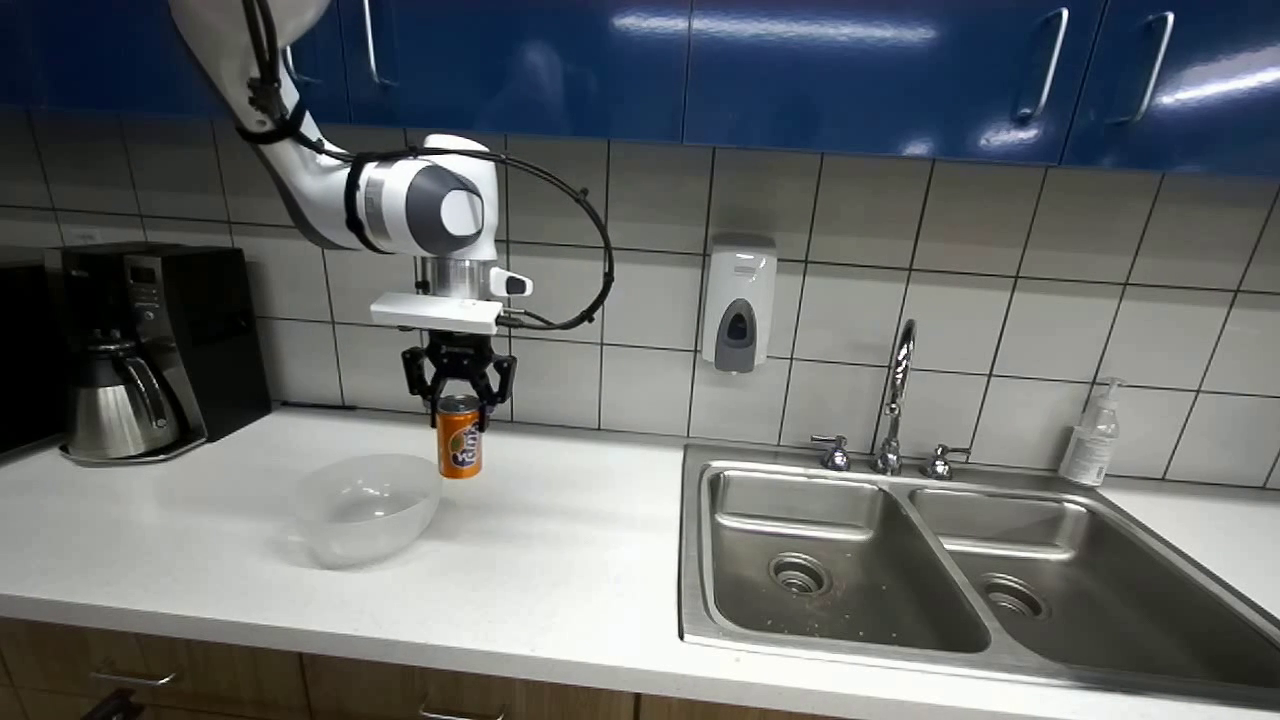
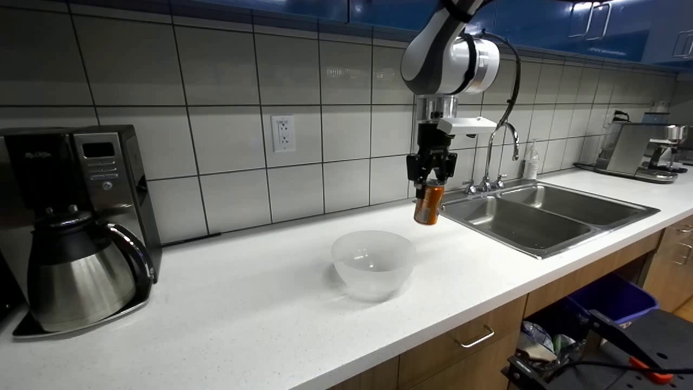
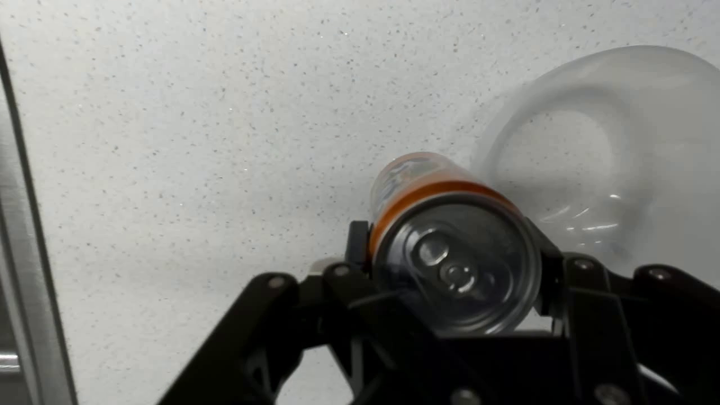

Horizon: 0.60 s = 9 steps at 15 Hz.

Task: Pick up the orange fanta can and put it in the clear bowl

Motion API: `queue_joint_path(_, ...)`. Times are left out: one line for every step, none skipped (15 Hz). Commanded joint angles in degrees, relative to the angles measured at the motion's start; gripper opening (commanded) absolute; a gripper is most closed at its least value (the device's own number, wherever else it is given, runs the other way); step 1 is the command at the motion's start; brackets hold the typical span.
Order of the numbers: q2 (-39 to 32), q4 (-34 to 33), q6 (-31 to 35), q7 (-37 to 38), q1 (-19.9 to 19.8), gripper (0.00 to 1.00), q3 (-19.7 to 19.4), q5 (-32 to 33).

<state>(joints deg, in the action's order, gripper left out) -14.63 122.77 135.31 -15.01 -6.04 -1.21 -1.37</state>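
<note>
In an exterior view, glossy cupboards [image 1: 590, 70] are hanging above square tiles [image 1: 655, 297], a steel sink [image 1: 950, 560] interrupting the white surface [image 1: 580, 560]. I'm gripping the orange can [image 1: 460, 450] mid-air in my pincer [image 1: 459, 415], near the translucent round bowl [image 1: 370, 530]. In an exterior view, a coffee maker [image 2: 103, 195] is standing well apart from the bowl. In the wrist view, the surface is showing speckles.

Slants the white arm [image 1: 325, 200] down from above, bends at the wrist [image 1: 445, 212], and points the black pincer [image 1: 460, 415] downward; grips with the fingertips [image 3: 357, 242] partly apart, pressing inward from opposite sides.
</note>
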Motion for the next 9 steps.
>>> queue_joint_path(1.42,0.56,-1.31,-1.37,1.68,0.38,1.57,0.08)
queue_joint_path(1.02,0.43,-1.2,-1.34,2.33,0.38,1.96,0.4)
queue_joint_path(0.69,0.31,-1.21,-1.39,2.86,0.38,2.26,0.6)
queue_joint_path(0.26,0.16,-1.17,-1.41,3.34,0.38,2.55,0.76)
queue_joint_path(-0.32,0.06,-0.98,-1.37,3.87,0.38,2.81,1.04)
queue_joint_path(-0.91,0.01,-0.67,-1.33,4.33,0.38,3.08,1.33)
queue_joint_path(-1.48,0.02,-0.25,-1.48,4.76,0.38,3.31,1.6)
queue_joint_path(-1.99,0.1,0.3,-1.72,5.11,0.38,3.52,1.94)
queue_joint_path(-2.73,0.2,1.32,-1.99,5.46,0.38,3.79,2.39)
